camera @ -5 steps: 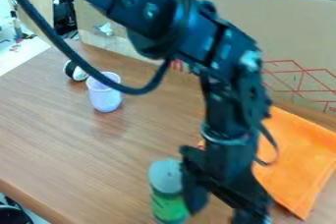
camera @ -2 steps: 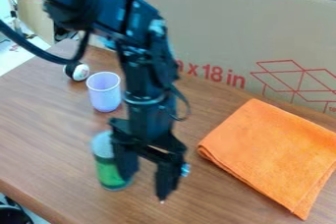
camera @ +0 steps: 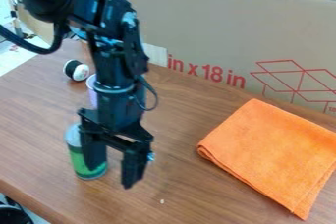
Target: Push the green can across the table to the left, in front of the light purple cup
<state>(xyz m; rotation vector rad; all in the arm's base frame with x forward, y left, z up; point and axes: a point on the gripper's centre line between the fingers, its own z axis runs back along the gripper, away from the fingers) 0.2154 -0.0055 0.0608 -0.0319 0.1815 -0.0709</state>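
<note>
The black gripper (camera: 113, 174) hangs low over the left part of the table, its two fingers spread apart with nothing between them. Against the outer side of its left finger, or just behind it, stands an upright can (camera: 78, 162) with a grey top and green lower half; the finger covers part of it. A pale purple cup (camera: 92, 91) is mostly hidden behind the arm. Farther back on the left lies a black-and-white ball (camera: 80, 72). To the right of the gripper an orange folded cloth (camera: 272, 152) lies flat.
A large cardboard panel (camera: 216, 26) with red print stands along the back edge of the wooden table (camera: 190, 188). A small white speck (camera: 162, 201) lies near the front. The table's front-left edge runs below the can.
The gripper has swept left and away from the camera, and the can has shifted the same way beside it. The cloth has come out from behind the arm, while the cup is now mostly covered.
</note>
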